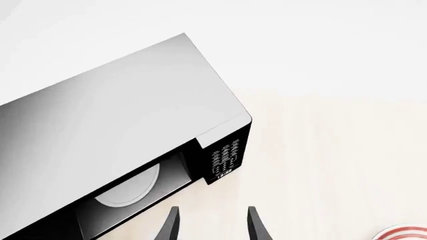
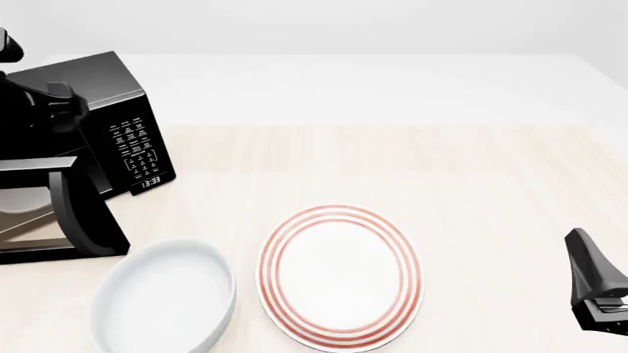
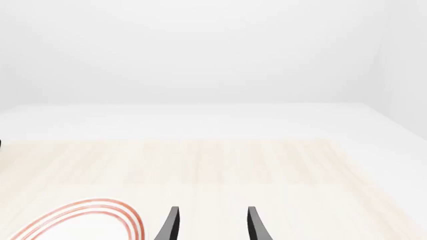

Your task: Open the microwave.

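The microwave (image 2: 128, 140), a glossy black box with a white-lettered keypad (image 2: 137, 153), stands at the table's left edge. Its door (image 2: 90, 213) is swung out toward me, and the pale turntable (image 1: 130, 190) shows in the open cavity. My left arm (image 2: 44, 103) hangs over the microwave's top. The left gripper (image 1: 213, 210) is open and empty, above the front corner by the keypad (image 1: 225, 159) and touching nothing. My right gripper (image 3: 213, 211) is open and empty, low at the front right (image 2: 587, 257), far from the microwave.
A white plate with red rings (image 2: 339, 276) lies at the front centre of the light wooden table (image 2: 442, 176). A white bowl (image 2: 162, 298) sits to its left, just in front of the open door. The plate's edge shows in both wrist views (image 1: 407, 232) (image 3: 87, 220).
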